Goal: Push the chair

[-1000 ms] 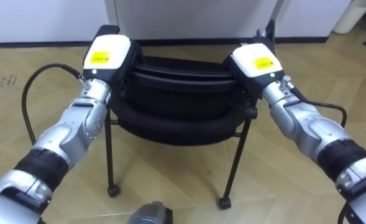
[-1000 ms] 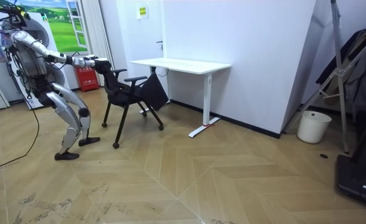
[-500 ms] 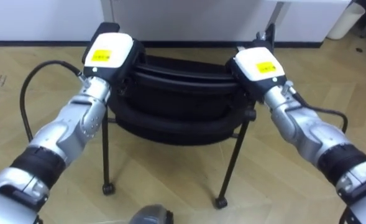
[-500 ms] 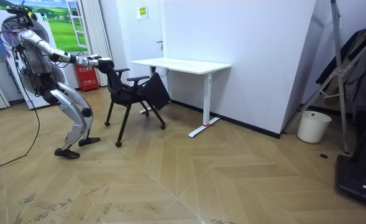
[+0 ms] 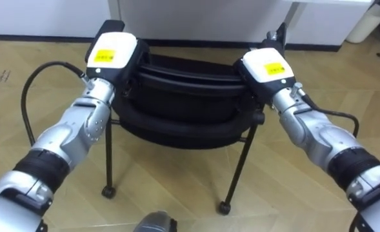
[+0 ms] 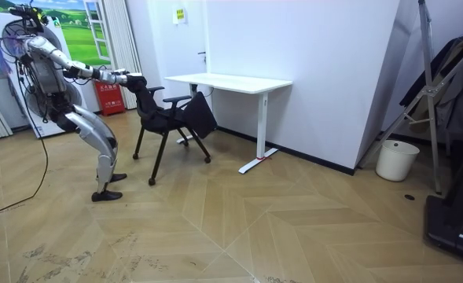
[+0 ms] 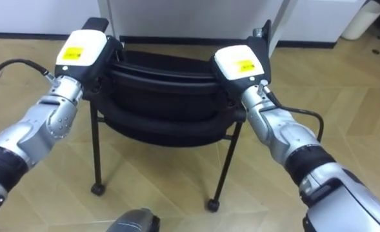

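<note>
Black chair (image 5: 183, 106) mid-frame, its top edge between left hand (image 5: 112, 55) and right hand (image 5: 267, 64), both arms outstretched, hands' hold cannot be told

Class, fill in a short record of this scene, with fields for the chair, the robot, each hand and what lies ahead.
Chair: black, thin legs on castors, on a wooden floor
Robot: stands behind the chair, arms stretched forward
Left robot hand: on the left end of the chair back's top
Right robot hand: on the right end of the same top
Ahead: white desk, just beyond the chair
</note>
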`<state>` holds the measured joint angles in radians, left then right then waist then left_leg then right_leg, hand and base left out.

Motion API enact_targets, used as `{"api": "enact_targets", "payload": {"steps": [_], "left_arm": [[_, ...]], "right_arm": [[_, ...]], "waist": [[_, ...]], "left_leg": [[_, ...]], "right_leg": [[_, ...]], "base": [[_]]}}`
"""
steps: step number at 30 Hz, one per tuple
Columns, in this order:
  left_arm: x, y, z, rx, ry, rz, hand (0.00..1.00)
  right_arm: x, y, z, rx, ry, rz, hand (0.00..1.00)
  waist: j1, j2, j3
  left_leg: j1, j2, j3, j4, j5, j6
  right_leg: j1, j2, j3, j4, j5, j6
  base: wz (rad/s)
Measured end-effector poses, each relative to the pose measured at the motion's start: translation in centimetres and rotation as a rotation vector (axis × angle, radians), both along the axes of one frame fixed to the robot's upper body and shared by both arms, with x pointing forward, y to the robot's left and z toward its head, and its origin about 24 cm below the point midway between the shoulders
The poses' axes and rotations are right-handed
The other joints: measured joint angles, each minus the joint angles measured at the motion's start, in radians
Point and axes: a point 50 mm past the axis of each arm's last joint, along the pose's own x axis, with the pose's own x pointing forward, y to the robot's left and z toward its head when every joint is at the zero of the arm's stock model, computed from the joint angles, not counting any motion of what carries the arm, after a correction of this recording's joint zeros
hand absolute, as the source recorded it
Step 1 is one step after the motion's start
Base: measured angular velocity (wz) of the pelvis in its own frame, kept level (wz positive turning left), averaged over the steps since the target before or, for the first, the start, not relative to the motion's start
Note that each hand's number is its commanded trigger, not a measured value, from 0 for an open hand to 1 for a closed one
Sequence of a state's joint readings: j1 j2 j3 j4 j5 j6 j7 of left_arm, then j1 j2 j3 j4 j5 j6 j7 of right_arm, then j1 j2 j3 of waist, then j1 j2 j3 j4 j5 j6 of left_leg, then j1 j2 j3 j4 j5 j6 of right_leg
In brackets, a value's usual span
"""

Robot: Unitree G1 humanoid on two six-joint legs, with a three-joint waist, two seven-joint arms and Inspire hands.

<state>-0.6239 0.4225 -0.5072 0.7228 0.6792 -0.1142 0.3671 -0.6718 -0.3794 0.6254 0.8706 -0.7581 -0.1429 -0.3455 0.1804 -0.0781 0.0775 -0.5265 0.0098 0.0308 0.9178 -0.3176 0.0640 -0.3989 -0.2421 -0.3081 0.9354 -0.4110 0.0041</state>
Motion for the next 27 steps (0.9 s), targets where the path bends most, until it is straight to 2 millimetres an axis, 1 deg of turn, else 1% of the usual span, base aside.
{"api": "enact_targets", "payload": {"steps": [2,3,4,5,6,8,9,11,12,13,14,15,16,17,20,22,23,25,27], "left_arm": [[0.1,0.1,0.4,0.004,-0.015,-0.001,1.0],[0.1,0.1,0.5,0.004,-0.018,0.0,1.0],[0.1,0.1,0.5,0.005,-0.02,0.002,1.0],[0.1,0.2,0.5,0.006,-0.024,0.003,1.0],[0.1,0.2,0.5,0.006,-0.027,0.005,1.0],[0.1,0.3,0.6,0.005,-0.036,0.014,1.0],[0.1,0.3,0.6,0.005,-0.037,0.015,1.0],[0.1,0.3,0.6,0.003,-0.047,0.02,1.0],[0.1,0.3,0.6,0.002,-0.049,0.021,1.0],[0.1,0.3,0.6,0.001,-0.05,0.024,1.0],[0.0,0.3,0.4,0.001,-0.046,0.029,1.0],[0.0,0.3,0.3,0.001,-0.045,0.03,1.0],[-0.1,0.3,0.2,0.0,-0.042,0.032,1.0],[-0.1,0.3,-0.1,0.0,-0.034,0.034,1.0],[-0.2,0.3,-0.6,-0.011,-0.013,0.044,1.0],[-0.2,0.3,-0.7,-0.016,-0.02,0.049,1.0],[-0.2,0.3,-0.8,-0.02,-0.021,0.051,1.0],[-0.2,0.3,-0.7,-0.03,-0.025,0.053,1.0],[-0.2,0.3,-0.6,-0.043,-0.025,0.058,1.0]], "right_arm": [[0.2,0.1,0.3,0.004,-0.009,0.001,1.0],[0.2,0.1,0.4,0.004,-0.011,0.002,1.0],[0.2,0.1,0.4,0.004,-0.011,0.002,1.0],[0.3,0.1,0.4,0.004,-0.012,0.003,1.0],[0.3,0.2,0.5,0.003,-0.014,0.004,1.0],[0.5,0.3,0.7,0.0,-0.021,0.006,1.0],[0.5,0.3,0.8,-0.001,-0.022,0.007,1.0],[0.6,0.3,1.0,-0.007,-0.028,0.01,1.0],[0.6,0.3,1.0,-0.009,-0.03,0.012,1.0],[0.7,0.4,1.1,-0.019,-0.036,0.017,1.0],[0.7,0.5,1.0,-0.022,-0.034,0.016,1.0],[0.7,0.5,0.9,-0.024,-0.03,0.014,1.0],[0.6,0.5,0.8,-0.025,-0.026,0.015,1.0],[0.6,0.5,0.6,-0.026,-0.021,0.018,1.0],[0.6,0.5,0.5,-0.031,-0.012,0.02,1.0],[0.6,0.6,0.6,-0.032,-0.016,0.022,1.0],[0.6,0.6,0.7,-0.033,-0.019,0.023,1.0],[0.7,0.6,1.0,-0.04,-0.03,0.028,1.0],[0.9,0.6,1.4,-0.052,-0.038,0.032,1.0]], "waist": [[-0.011,-0.001,0.0001],[-0.011,-0.001,0.0001],[-0.008,-0.003,-0.0009],[-0.009,-0.007,-0.0024],[-0.009,-0.007,-0.0025],[-0.008,-0.009,-0.0025],[-0.007,-0.009,-0.0027],[-0.006,-0.014,-0.0029],[-0.008,-0.016,-0.0032],[-0.011,-0.016,-0.0031],[-0.015,-0.013,-0.0017],[-0.019,-0.01,-0.0007],[-0.03,-0.004,0.0015],[-0.033,0.005,0.0033],[-0.03,0.015,0.0068],[-0.027,0.017,0.0086],[-0.027,0.019,0.0087],[-0.025,0.02,0.009],[-0.032,0.03,0.0094]], "left_leg": [[-0.011,-0.006,-0.015,-0.001,0.002,-0.004],[-0.012,-0.006,-0.016,-0.004,0.003,-0.005],[-0.009,-0.005,-0.018,-0.014,0.005,-0.008],[-0.009,-0.007,-0.017,-0.028,0.008,-0.014],[-0.009,-0.007,-0.018,-0.034,0.01,-0.017],[-0.008,-0.006,-0.021,-0.052,0.019,-0.031],[-0.007,-0.006,-0.023,-0.054,0.02,-0.033],[-0.001,-0.007,-0.035,-0.069,0.03,-0.049],[0.0,-0.008,-0.038,-0.074,0.033,-0.053],[0.004,-0.008,-0.046,-0.082,0.038,-0.06],[0.013,-0.005,-0.058,-0.087,0.047,-0.063],[0.016,-0.003,-0.061,-0.081,0.047,-0.063],[0.018,0.009,-0.062,-0.061,0.049,-0.066],[0.014,0.02,-0.062,-0.025,0.049,-0.066],[0.014,0.029,-0.053,0.029,0.049,-0.067],[0.014,0.031,-0.046,0.034,0.048,-0.068],[0.014,0.031,-0.043,0.034,0.045,-0.073],[0.013,0.031,-0.038,0.029,0.036,-0.084],[0.015,0.03,-0.036,0.007,0.025,-0.086]], "right_leg": [[-0.003,0.003,-0.009,-0.004,-0.003,0.001],[-0.005,0.006,-0.007,-0.006,-0.003,0.001],[-0.007,0.017,0.003,-0.016,-0.003,0.002],[-0.011,0.019,0.006,-0.024,-0.002,0.0],[-0.012,0.022,0.006,-0.029,-0.001,-0.002],[-0.018,0.038,0.018,-0.041,0.003,-0.008],[-0.018,0.041,0.02,-0.043,0.003,-0.009],[-0.016,0.055,0.02,-0.05,-0.003,-0.022],[-0.015,0.055,0.017,-0.052,-0.005,-0.026],[-0.006,0.055,0.004,-0.06,-0.009,-0.037],[0.013,0.061,-0.008,-0.074,-0.012,-0.047],[0.024,0.065,-0.016,-0.077,-0.015,-0.052],[0.045,0.072,-0.032,-0.079,-0.025,-0.059],[0.064,0.077,-0.044,-0.074,-0.043,-0.058],[0.081,0.077,-0.043,-0.043,-0.078,-0.059],[0.079,0.076,-0.038,-0.03,-0.084,-0.063],[0.077,0.075,-0.037,-0.024,-0.087,-0.068],[0.064,0.073,-0.029,-0.012,-0.089,-0.07],[0.06,0.074,-0.028,-0.01,-0.087,-0.071]], "base": [[0.12],[0.04],[-0.03],[0.0],[0.0],[0.0],[0.0],[0.06],[0.15],[0.2],[0.24],[0.33],[0.33],[0.26],[0.04],[-0.02],[0.0],[-0.05],[-0.04]]}}
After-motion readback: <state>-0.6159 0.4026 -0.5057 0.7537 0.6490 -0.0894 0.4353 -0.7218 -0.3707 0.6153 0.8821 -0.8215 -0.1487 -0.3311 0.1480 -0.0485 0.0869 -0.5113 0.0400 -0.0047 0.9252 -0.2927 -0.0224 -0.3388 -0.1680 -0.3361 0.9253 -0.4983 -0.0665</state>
